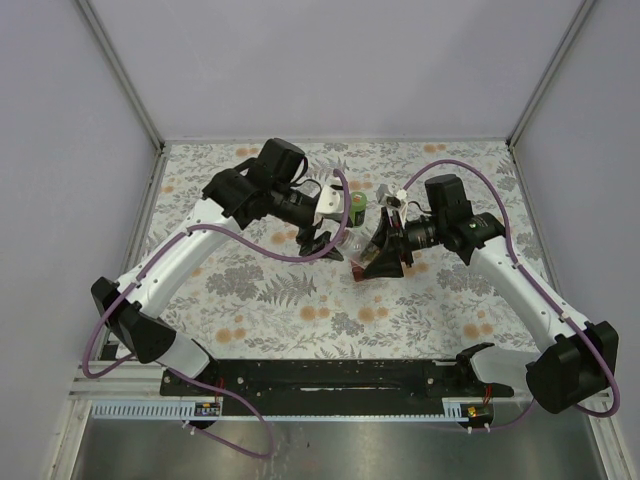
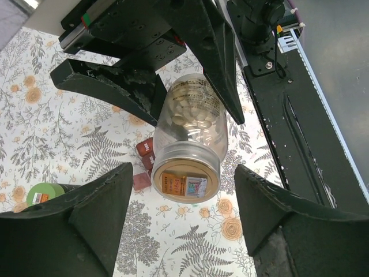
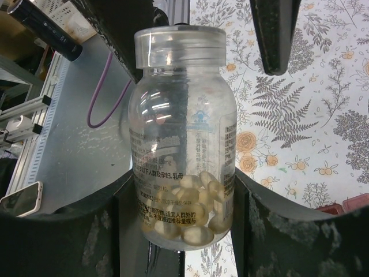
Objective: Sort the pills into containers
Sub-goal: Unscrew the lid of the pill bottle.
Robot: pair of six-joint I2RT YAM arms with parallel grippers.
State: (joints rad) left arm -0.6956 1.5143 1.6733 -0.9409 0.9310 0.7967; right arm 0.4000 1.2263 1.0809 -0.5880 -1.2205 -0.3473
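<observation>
One pill bottle (image 3: 181,115) held by right gripper (image 3: 183,184), flanked by left gripper (image 2: 183,173)

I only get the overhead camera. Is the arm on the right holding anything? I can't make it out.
Observer: Yes. The right gripper has its jaws shut on a clear bottle.
Operator: Anything inside?
Observer: Pale oval pills, heaped at the gripped end.
Operator: And the other arm?
Observer: The left gripper faces the bottle's cap, jaws open, not touching it.
</observation>
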